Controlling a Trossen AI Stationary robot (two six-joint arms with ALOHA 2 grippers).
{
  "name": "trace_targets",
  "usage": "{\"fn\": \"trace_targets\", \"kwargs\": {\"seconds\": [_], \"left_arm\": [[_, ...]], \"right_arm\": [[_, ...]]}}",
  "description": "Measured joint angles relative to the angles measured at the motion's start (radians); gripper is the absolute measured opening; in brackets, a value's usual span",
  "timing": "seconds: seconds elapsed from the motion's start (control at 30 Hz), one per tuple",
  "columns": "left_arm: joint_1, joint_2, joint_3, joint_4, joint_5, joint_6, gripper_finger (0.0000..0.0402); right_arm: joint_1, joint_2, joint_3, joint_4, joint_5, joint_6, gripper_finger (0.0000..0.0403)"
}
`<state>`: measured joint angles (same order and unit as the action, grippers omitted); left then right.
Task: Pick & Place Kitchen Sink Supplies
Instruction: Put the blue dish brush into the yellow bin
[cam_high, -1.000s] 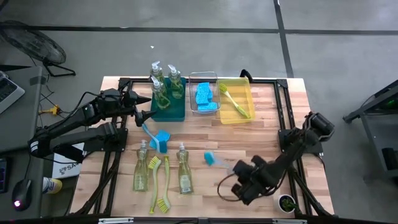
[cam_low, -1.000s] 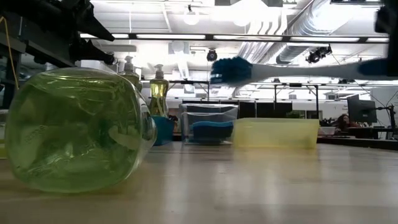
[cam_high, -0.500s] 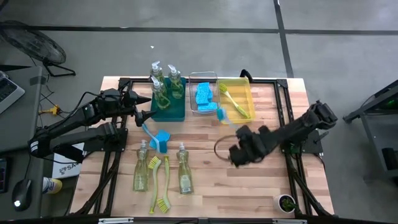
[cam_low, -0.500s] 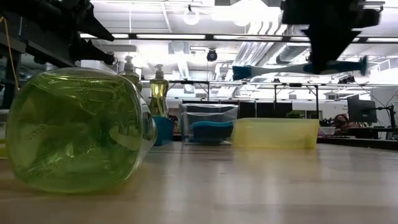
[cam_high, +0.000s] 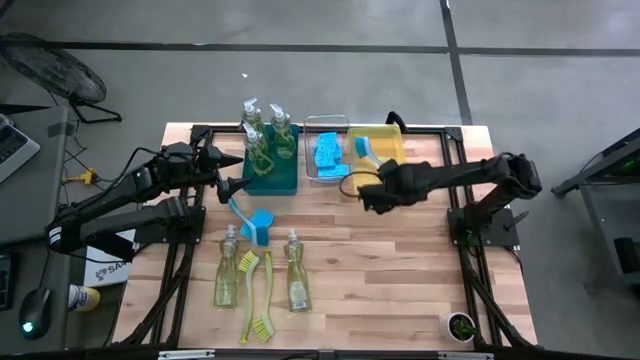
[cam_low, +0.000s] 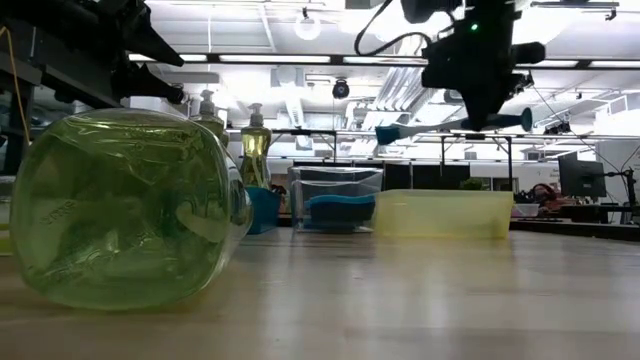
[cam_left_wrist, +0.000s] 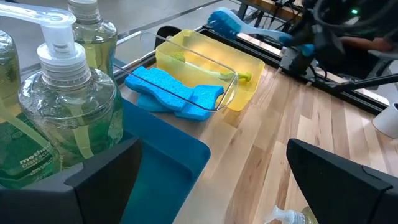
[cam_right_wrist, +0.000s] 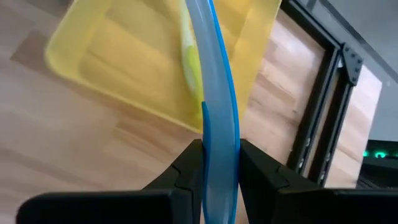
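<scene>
While the right claw (cam_right_wrist: 214, 163) is clamped on the handle of the blue dish brush (cam_high: 364, 152) and holds it in the air over the yellow bin (cam_high: 396, 180), the grip looks narrow: the 2 fingers pinch a thin curved handle, and the brush could pivot or slip out if the wrist turns sharply. In the low view the brush hangs clearly above the bin's rim, roughly level, so a release from this height might let it bounce or land across the rim instead of inside. A yellow-green brush (cam_left_wrist: 214, 72) already lies in that bin, and the blue one could settle crooked on top of it. The bristle head reaches toward the clear bin (cam_high: 312, 172) of blue sponges (cam_high: 327, 153), so a badly aimed drop might end there. Farther off, the left claw (cam_high: 232, 172) waits beside the teal bin (cam_high: 282, 180) of soap bottles (cam_high: 259, 147), its fingers spread apart and empty.
</scene>
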<state>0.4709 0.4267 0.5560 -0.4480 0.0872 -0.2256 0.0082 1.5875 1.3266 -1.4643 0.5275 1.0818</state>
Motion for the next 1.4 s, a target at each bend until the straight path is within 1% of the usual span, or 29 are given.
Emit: {"fn": "trace_targets", "kwargs": {"seconds": [0.33,0.6,0.73,0.9,1.2,1.4], "left_arm": [[0.0,0.0,0.0,-0.005,0.001,0.0,0.0395],[0.0,0.0,0.0,-0.005,0.001,0.0,0.0395],[0.0,0.0,0.0,-0.005,0.001,0.0,0.0395],[0.0,0.0,0.0,-0.017,0.0,0.0,0.0395],[0.0,0.0,0.0,-0.019,0.001,0.0,0.0395],[0.0,0.0,0.0,-0.019,0.0,0.0,0.0395]], "right_arm": [[-0.183,0.0,0.0,0.005,-0.021,-0.156,0.0067],[-0.302,0.002,0.0,0.114,-0.024,-0.301,0.0067],[-0.344,0.006,0.0,0.154,-0.035,-0.316,0.0067],[-0.379,0.028,0.0,0.182,-0.043,-0.348,0.0067],[-0.407,0.123,0.0,0.236,-0.05,-0.376,0.0067],[-0.421,0.175,0.0,0.241,-0.061,-0.385,0.0067]]}}
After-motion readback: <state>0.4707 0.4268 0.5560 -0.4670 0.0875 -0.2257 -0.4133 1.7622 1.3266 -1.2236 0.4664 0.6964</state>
